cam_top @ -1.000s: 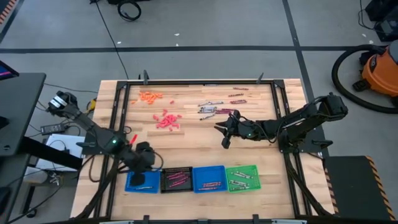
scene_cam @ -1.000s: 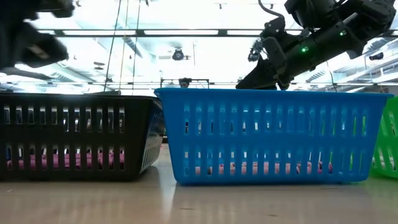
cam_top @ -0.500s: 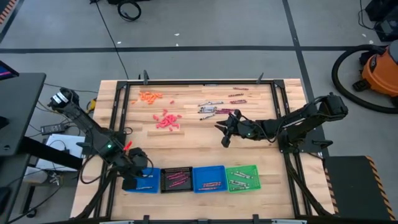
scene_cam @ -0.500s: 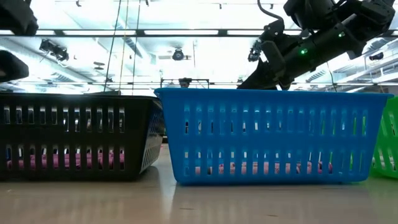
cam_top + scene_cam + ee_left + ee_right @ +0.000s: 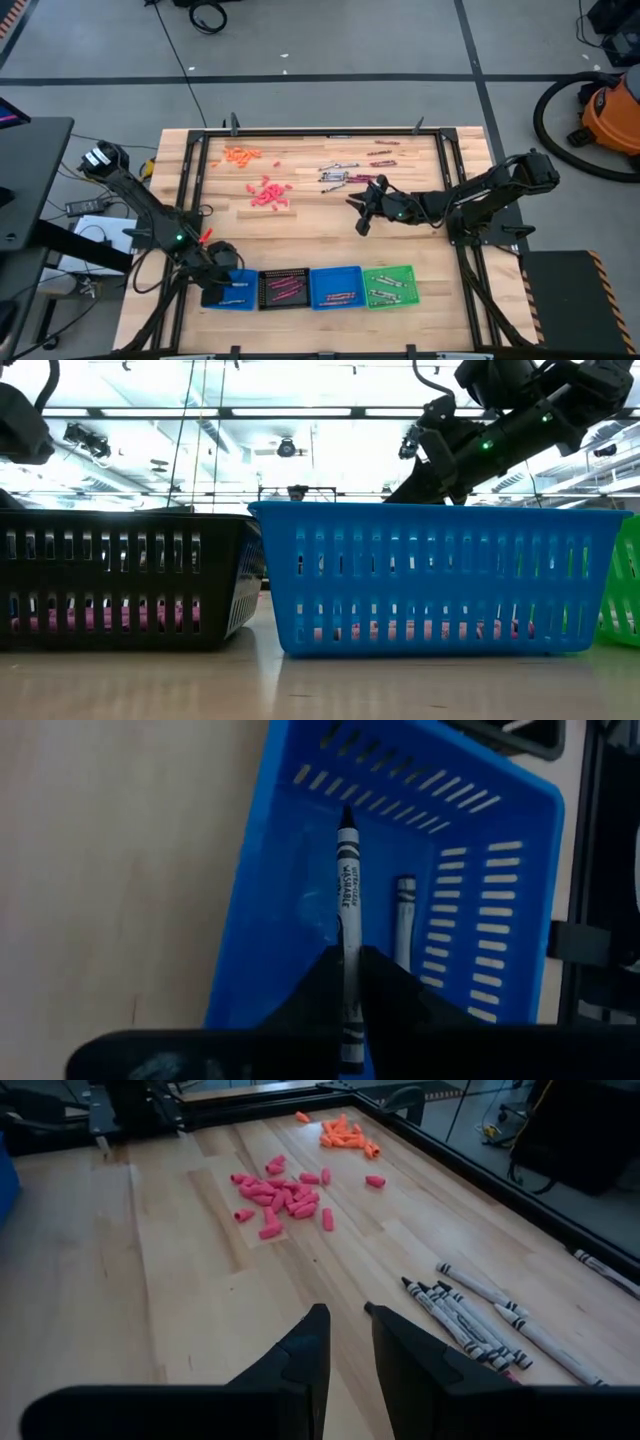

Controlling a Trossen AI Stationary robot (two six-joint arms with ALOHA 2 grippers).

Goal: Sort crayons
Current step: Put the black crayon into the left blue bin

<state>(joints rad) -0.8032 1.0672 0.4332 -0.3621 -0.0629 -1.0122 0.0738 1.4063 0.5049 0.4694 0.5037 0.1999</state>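
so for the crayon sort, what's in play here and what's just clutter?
In play:
- crayon held in the left gripper over the leftmost blue tray
- loose crayons on the table
- black tray, second blue tray, green tray

Clutter:
- pink pieces
- orange pieces
- orange vacuum on the floor

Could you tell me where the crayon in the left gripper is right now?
The left gripper holds a grey crayon over the leftmost blue tray, above another crayon lying inside.
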